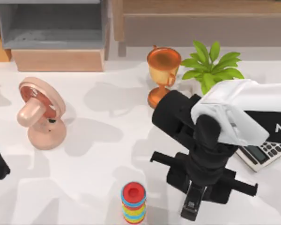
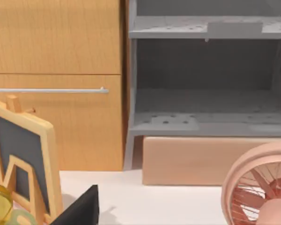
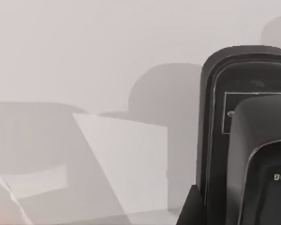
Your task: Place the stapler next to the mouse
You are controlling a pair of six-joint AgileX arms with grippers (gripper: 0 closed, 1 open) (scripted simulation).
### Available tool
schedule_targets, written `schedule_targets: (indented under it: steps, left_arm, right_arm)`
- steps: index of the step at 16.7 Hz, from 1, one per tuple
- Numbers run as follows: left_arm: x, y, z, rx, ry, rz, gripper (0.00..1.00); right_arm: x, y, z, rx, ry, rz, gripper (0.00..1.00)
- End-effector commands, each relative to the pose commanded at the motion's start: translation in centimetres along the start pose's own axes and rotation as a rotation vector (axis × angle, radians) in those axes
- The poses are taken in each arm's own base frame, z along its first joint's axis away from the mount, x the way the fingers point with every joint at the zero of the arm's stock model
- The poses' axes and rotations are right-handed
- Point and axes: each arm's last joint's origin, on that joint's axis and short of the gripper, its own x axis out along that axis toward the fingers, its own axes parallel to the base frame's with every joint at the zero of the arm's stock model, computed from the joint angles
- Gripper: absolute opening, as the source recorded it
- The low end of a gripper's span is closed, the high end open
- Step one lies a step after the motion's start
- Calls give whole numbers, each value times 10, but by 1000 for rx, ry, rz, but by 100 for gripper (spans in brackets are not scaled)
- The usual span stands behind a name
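The right gripper (image 1: 195, 197) is seen lowered over the stapler (image 1: 194, 204) near the front edge of the white desk (image 1: 98, 154), right of centre; whether its fingers are closed on the black bar cannot be told, as the wrist covers them from above. In the right wrist view the stapler (image 3: 246, 136) is seen close up, a pale rectangular outline on its top face and small white lettering too partial to be read. Just beside the arm, toward the right, a grey calculator (image 1: 264, 153) is partly covered by the white forearm, on which the letters "AC" can be made out. A stack of coloured rings (image 1: 133, 202) stands to the left of the stapler. Farther back are a copper trophy (image 1: 162, 75), a green plant (image 1: 211, 65) and a pink fan (image 1: 41, 112). The left arm is parked at the desk's left edge.
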Motion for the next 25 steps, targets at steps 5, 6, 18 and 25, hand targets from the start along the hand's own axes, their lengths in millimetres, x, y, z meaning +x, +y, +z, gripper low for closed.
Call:
schedule_targets:
  steps: [5,6,18,25]
  left_arm:
    - [0,0,0,0,0,0,100]
    - [0,0,0,0,0,0,100]
    - [0,0,0,0,0,0,100]
    - [0,0,0,0,0,0,100]
  right_arm:
    - [-10,-6,19,5,-7,-8,0]
    - [-15,-10,32,6,-9,-14,0]
    - [-33,-187,301,-102,14,0,0]
    - [-19,-228,366,-363,-83,53,0]
